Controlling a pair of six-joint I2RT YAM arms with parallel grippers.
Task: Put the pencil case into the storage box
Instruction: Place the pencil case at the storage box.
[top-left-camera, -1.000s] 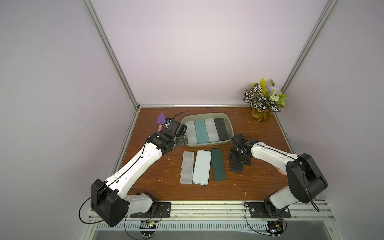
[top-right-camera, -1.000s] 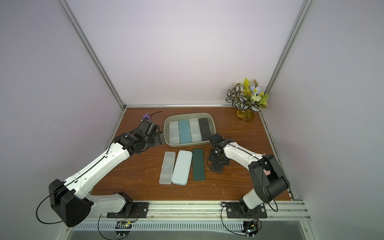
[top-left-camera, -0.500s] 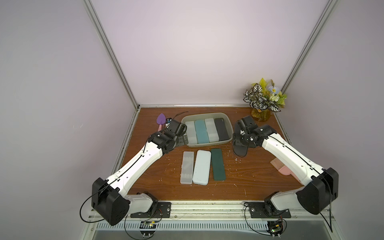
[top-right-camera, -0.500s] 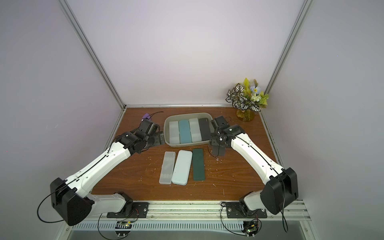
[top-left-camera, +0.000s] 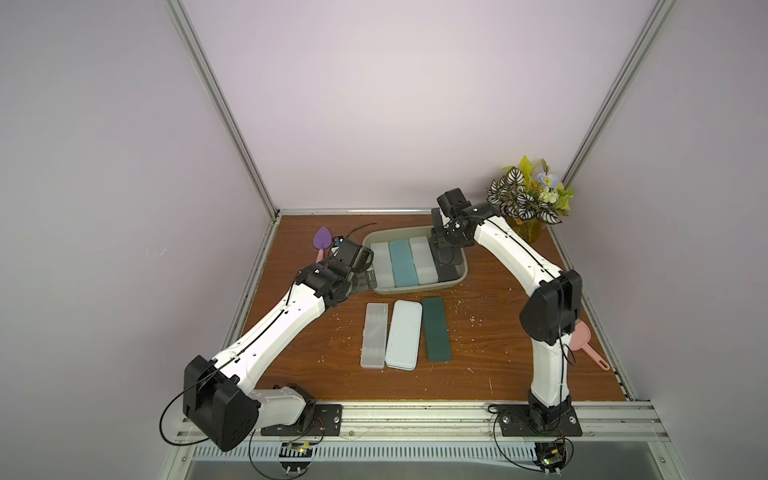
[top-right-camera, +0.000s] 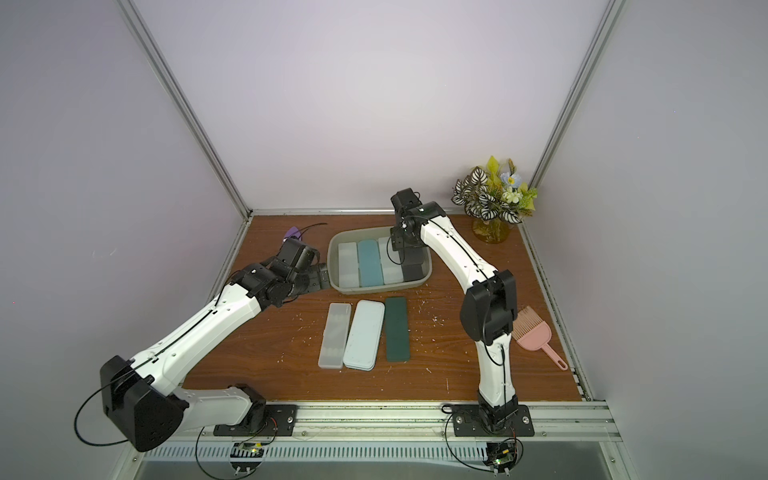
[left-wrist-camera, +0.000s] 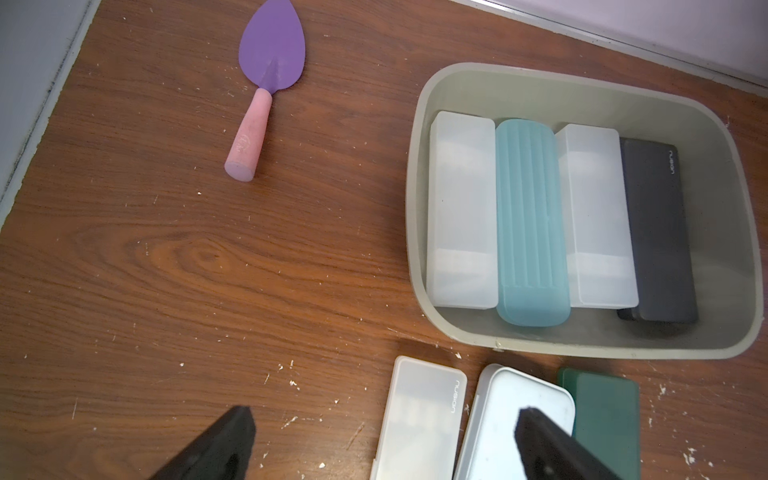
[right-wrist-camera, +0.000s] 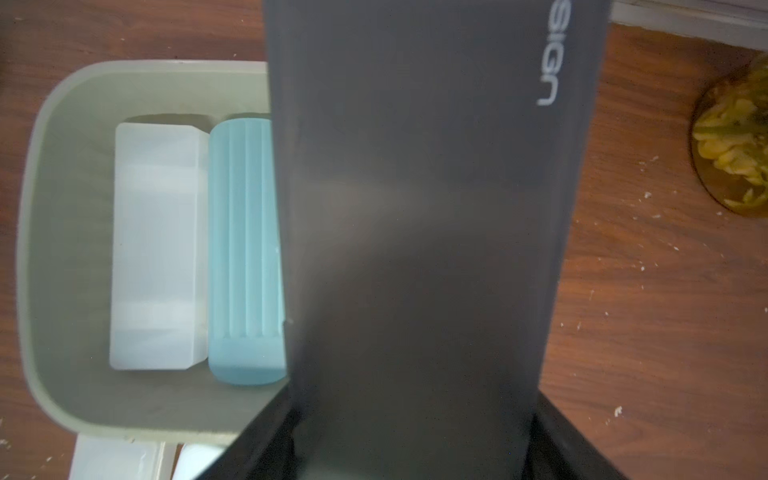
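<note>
Storage box (left-wrist-camera: 415, 232): two frosted white cases (left-wrist-camera: 461, 208) (left-wrist-camera: 596, 216), teal ribbed case (left-wrist-camera: 530, 220), dark grey case (left-wrist-camera: 656, 232). Right gripper (right-wrist-camera: 411, 436) clamps another grey pencil case (right-wrist-camera: 415, 208) above it; left gripper (left-wrist-camera: 382, 432) spread, empty.

Purple toy trowel (left-wrist-camera: 268, 79) with pink handle, flat on the brown wood-grain bench (left-wrist-camera: 166, 249) near the far left corner, blade toward the back wall. Pink comb-toothed scoop (top-right-camera: 535, 336) near the right edge of the bench, handle toward the front. Artificial plant (top-left-camera: 528, 198) with striped leaves, yellow foliage and a pale blue flower, upright in an amber glass vase (top-right-camera: 491, 233) at the far right corner. White flecks (left-wrist-camera: 291, 376) scattered over the wood. Pale lilac walls (top-left-camera: 374, 104) behind.
</note>
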